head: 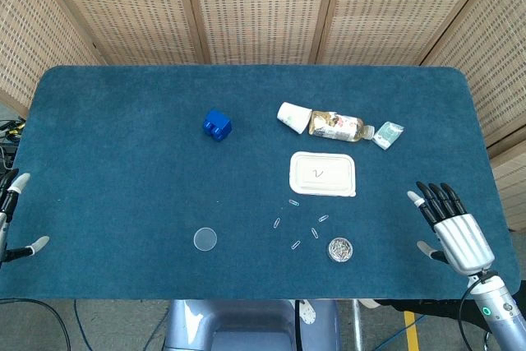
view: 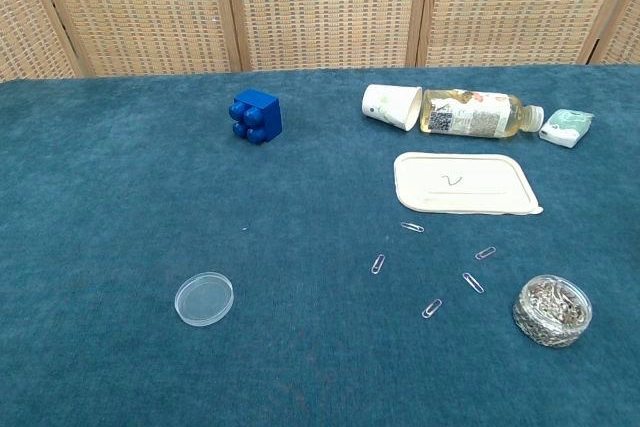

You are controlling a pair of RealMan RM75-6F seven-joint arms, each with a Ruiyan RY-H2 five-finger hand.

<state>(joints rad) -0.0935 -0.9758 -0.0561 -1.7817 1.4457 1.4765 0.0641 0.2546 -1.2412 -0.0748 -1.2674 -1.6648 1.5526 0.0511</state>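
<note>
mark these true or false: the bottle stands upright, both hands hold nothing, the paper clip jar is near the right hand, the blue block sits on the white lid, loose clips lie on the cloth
1. The bottle stands upright. False: it lies on its side beside a tipped paper cup.
2. The left hand and right hand hold nothing. True.
3. The jar of paper clips is nearer the right hand. True.
4. The blue block sits on the white lid. False: they are apart on the cloth.
5. Loose clips lie on the cloth. True.

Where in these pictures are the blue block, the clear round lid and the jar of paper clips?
blue block [view: 256, 116]: chest view, on its front face.
clear round lid [view: 204, 299]: chest view, at its centre.
jar of paper clips [view: 552, 309]: chest view, on the clips inside.
</note>
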